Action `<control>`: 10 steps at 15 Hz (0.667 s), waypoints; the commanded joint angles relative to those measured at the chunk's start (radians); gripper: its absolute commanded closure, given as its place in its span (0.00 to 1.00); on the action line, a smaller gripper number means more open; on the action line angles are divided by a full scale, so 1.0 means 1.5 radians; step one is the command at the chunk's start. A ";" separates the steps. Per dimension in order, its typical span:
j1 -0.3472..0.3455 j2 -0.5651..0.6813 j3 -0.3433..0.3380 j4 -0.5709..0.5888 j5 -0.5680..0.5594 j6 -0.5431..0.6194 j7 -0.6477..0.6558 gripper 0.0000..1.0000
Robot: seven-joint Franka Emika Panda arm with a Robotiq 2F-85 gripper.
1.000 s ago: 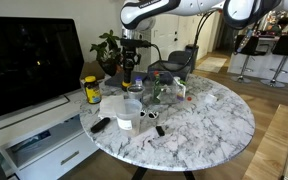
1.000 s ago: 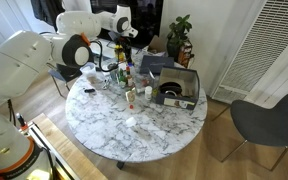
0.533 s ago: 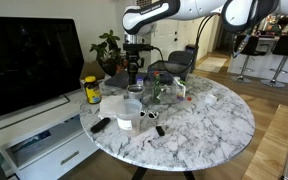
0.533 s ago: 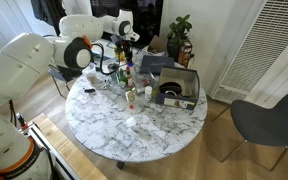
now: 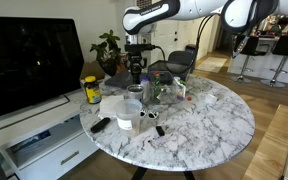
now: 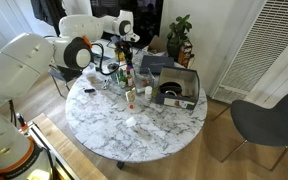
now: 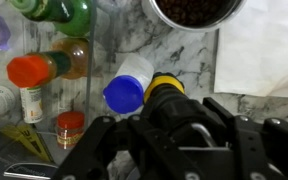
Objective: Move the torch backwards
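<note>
Lowered since a second ago, your gripper (image 5: 134, 66) straddles the torch (image 7: 165, 88), which sits between the jaws beside a blue-capped bottle (image 7: 124, 95) on the marble table (image 5: 209, 125); they grip it.

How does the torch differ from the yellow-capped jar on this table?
Shape: the torch is a slim cylinder, while the yellow-capped jar is squat and wide. Colour: the torch is near-black with a yellow-green band, while the jar is dark amber with a yellow cap and label. State: the tool grips the torch, while the jar stands free off to the side. Both stand upright.
</note>
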 commanded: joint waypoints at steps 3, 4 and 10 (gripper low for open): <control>0.004 0.017 0.009 0.048 0.005 -0.020 -0.004 0.73; 0.004 0.018 0.010 0.049 0.005 -0.020 -0.005 0.73; 0.003 0.022 0.019 0.051 0.009 -0.029 -0.014 0.16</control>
